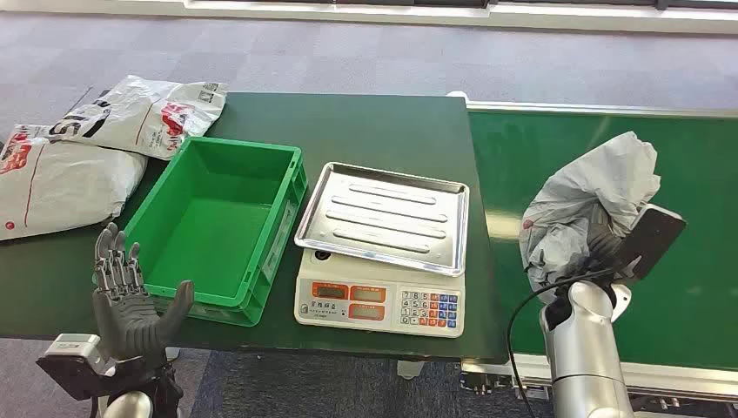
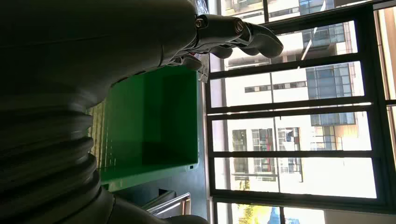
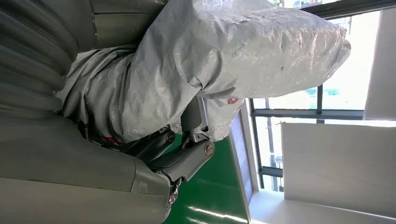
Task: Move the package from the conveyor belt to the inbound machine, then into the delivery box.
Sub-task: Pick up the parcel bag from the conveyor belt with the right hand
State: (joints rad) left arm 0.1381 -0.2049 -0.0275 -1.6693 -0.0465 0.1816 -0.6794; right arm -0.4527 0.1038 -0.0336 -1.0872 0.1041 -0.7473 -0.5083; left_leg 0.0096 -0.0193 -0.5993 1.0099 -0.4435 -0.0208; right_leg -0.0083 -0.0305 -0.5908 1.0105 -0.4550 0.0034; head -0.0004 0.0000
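The right robot hand [image 1: 600, 239] held the grey package [image 1: 592, 196], its fingers [image 3: 187, 154] wrapped into the crumpled plastic from beneath, so the package stood up above the green conveyor belt [image 1: 696, 287] rather than lying flat on it. Whether its lower edge touched the belt could not be told. The right arm rose nearly straight from below, wrist bent so the package leaned toward the worktop [image 1: 383, 122]. This looked like the first step, the pick from the belt, with the carry to the scale not yet made. The next move would call for swinging the arm toward the robot's left, over the belt's edge, and lowering the package onto the steel tray [image 1: 383, 218] of the scale [image 1: 379, 300], which stood just beside the belt; the limp bag could sag or slip, so the grip needed to be kept firm. The left robot hand [image 1: 130, 296] was empty, fingers apart and pointing up, palm facing the near wall of the green box [image 1: 218, 231], close beside it. Beyond the box, two other white mail bags [image 1: 87, 148] lay at the far left of the worktop.
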